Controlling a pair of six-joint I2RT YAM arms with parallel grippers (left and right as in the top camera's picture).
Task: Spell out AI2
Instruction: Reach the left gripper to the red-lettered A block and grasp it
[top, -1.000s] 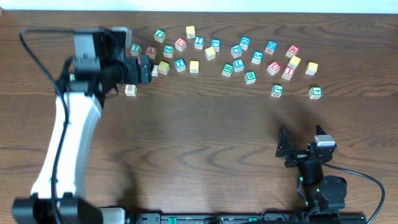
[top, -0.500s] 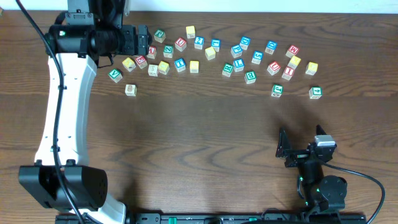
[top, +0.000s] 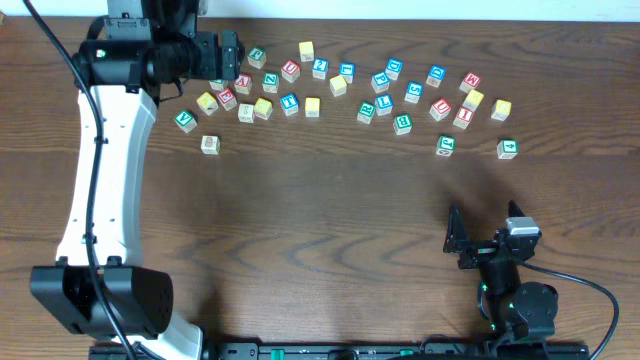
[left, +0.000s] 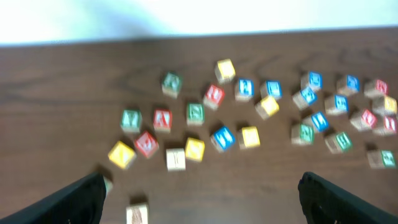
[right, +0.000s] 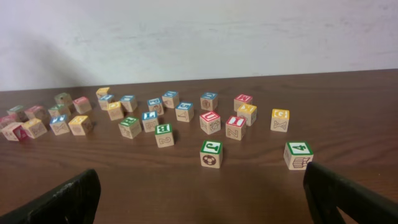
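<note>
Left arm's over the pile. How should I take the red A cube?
I'd come straight down on the A cube with the open left gripper, fingers on its two side faces: gaps separate it from the green cubes either side, while a turned red cube crowds its near corner.

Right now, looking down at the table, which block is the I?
Follow the scattered blocks along the table's far edge to their right end. There, just right of the red U block and in front of a yellow block, sits the I block; it alone shows one plain white stroke.
</note>
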